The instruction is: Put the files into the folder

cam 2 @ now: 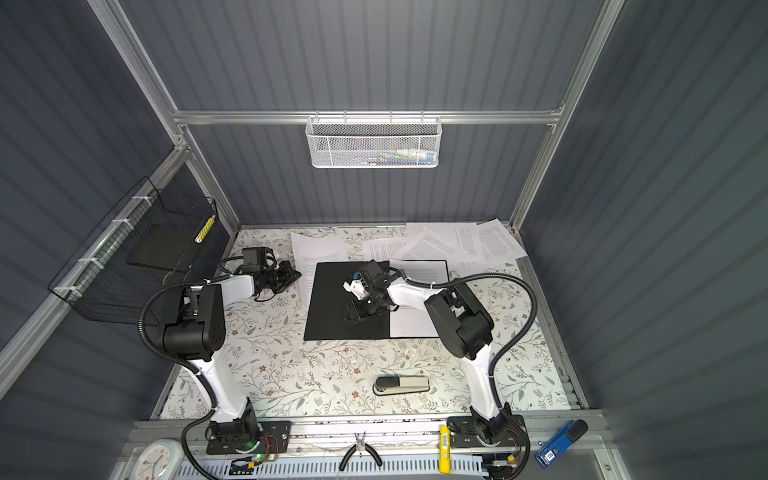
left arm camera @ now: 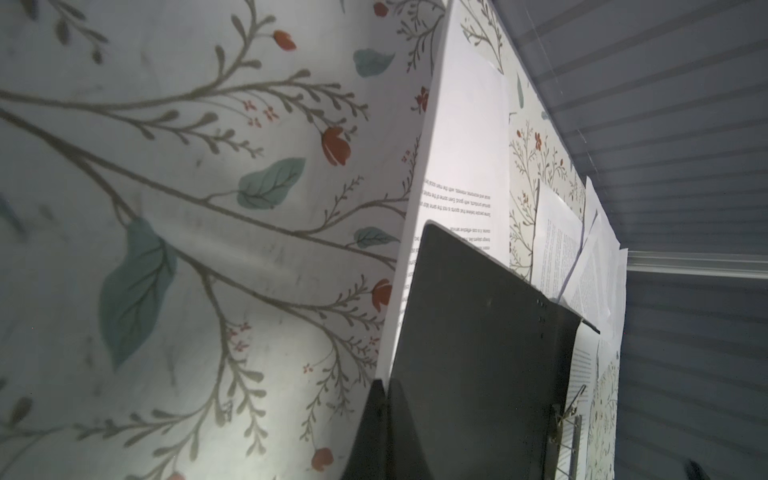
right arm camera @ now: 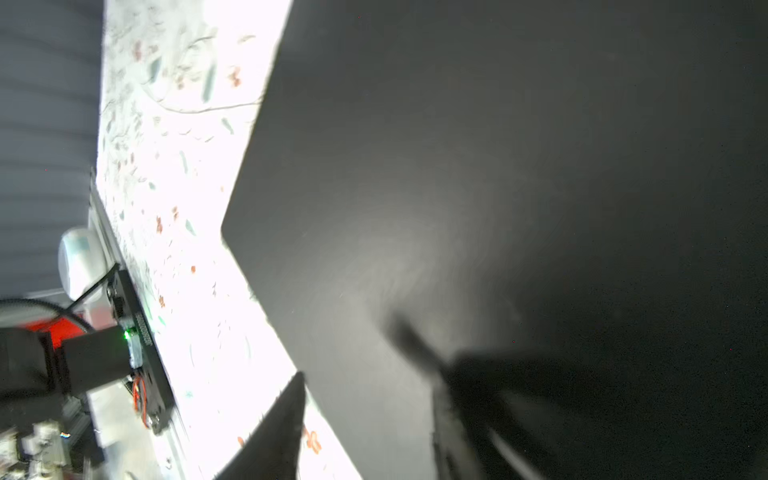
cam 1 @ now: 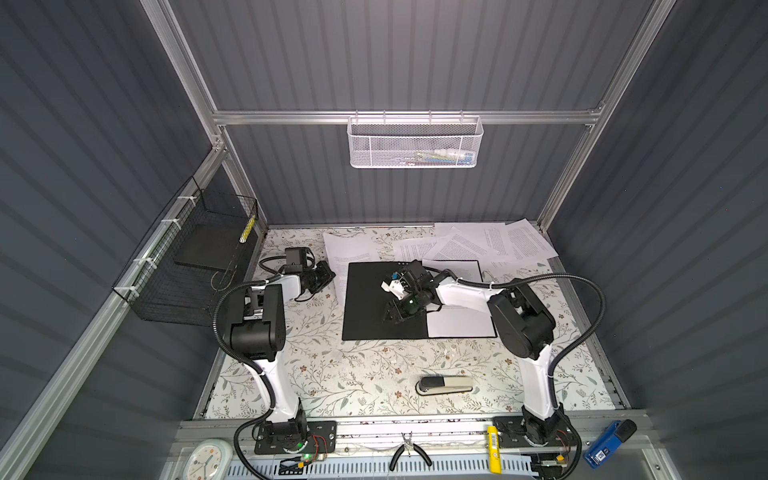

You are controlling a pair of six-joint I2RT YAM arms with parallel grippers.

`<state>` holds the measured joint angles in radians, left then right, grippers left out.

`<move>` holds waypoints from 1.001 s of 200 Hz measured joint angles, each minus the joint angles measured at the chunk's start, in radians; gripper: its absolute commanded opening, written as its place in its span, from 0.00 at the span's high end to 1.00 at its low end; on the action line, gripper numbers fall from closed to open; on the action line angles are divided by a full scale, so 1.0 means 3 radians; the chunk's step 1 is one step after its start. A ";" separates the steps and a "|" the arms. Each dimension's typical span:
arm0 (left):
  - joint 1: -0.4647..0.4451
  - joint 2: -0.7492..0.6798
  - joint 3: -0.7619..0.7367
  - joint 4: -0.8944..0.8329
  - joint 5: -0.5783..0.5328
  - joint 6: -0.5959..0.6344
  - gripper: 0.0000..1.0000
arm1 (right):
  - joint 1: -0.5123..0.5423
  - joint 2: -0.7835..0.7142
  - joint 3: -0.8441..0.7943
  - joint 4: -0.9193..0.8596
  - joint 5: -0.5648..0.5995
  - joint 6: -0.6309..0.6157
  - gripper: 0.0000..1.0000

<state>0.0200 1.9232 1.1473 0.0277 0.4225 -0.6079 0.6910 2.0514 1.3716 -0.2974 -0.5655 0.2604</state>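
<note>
Right tool spread over folder — left tool (closed) beside.

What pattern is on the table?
Table: pale floral print, leafy branches with red flowers; clearest in left wrist view.

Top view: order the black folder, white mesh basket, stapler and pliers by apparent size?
Largest first: folder; white mesh basket, hung higher, maybe nearer the camera; then stapler and pliers, too alike to rank.
</note>
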 measured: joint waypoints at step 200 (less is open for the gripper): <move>-0.2083 -0.0636 0.2448 -0.2668 -0.0552 0.1422 1.00 | -0.1544 -0.2691 -0.1643 0.0453 0.1120 0.0546 0.01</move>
<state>-0.6048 1.7325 1.8816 -0.7727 0.2569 -0.1814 0.2279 1.2442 0.8787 -0.1616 -0.2295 0.4240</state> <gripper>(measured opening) 0.043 0.990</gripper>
